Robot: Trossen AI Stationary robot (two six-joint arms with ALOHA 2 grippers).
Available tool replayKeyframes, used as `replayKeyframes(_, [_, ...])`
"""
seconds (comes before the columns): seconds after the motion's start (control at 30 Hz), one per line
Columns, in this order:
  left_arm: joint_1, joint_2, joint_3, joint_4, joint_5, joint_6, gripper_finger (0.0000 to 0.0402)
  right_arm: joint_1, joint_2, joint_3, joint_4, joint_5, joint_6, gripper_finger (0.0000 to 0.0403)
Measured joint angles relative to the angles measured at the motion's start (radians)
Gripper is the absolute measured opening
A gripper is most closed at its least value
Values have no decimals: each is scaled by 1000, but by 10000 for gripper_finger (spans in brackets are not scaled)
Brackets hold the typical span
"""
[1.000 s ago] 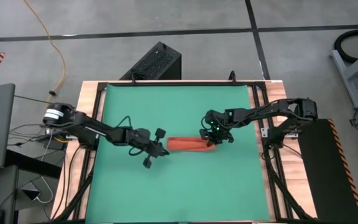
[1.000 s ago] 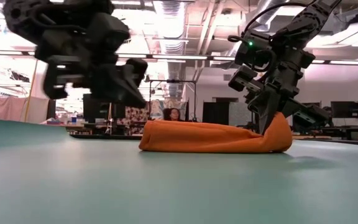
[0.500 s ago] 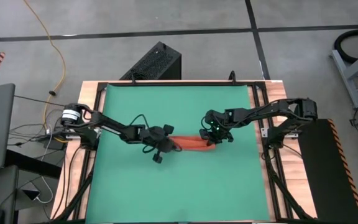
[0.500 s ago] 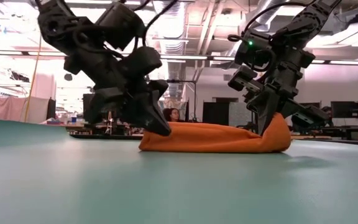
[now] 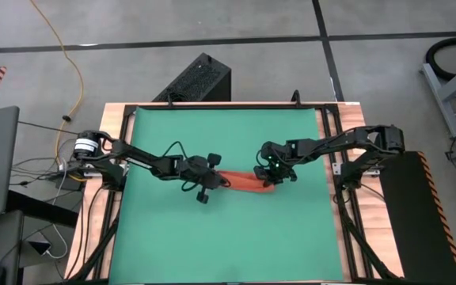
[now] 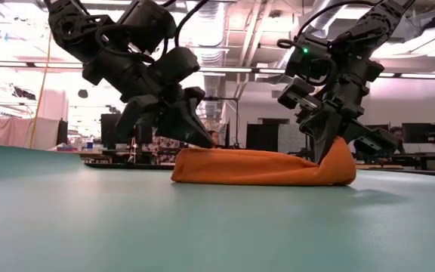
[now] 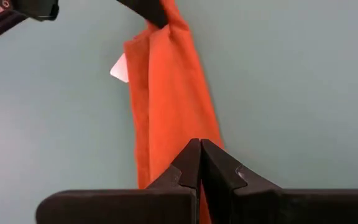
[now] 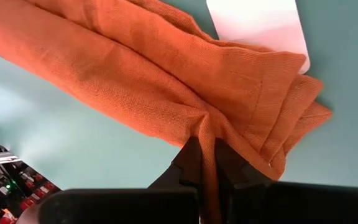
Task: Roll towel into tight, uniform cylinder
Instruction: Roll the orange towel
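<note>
the soft, light towel (image 6: 259, 168) sags between the arms: right gripper (image 8: 205, 144) jaws pinch a fold at its tagged end, left gripper (image 7: 200, 149) jaws are shut empty at the other end, so it is held at one end only.

High view: overhead, facing straight down; covers the whole green worktop (image 5: 157, 237), both arms and surrounding floor; farthest of the four.

Low view: at worktop height, facing level across the surface into the room behind; near, arms entering from above.

Left wrist view: mounted on the left arm, facing forward past the left claw (image 7: 200, 163) onto the worktop; close.

Right wrist view: mounted on the right arm, facing past the right claw (image 8: 205, 158); closest.

Shared: all four take in the towel (image 5: 242, 182) (image 6: 259, 167) (image 7: 166, 93) (image 8: 135, 74); its white tag (image 7: 120, 68) (image 8: 258, 23) appears in both wrist views.
</note>
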Motion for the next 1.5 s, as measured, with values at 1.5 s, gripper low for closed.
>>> replayKeyframes(1.5, [164, 152, -10, -59, 117, -127, 0, 49, 0, 0, 17, 215, -308, 80])
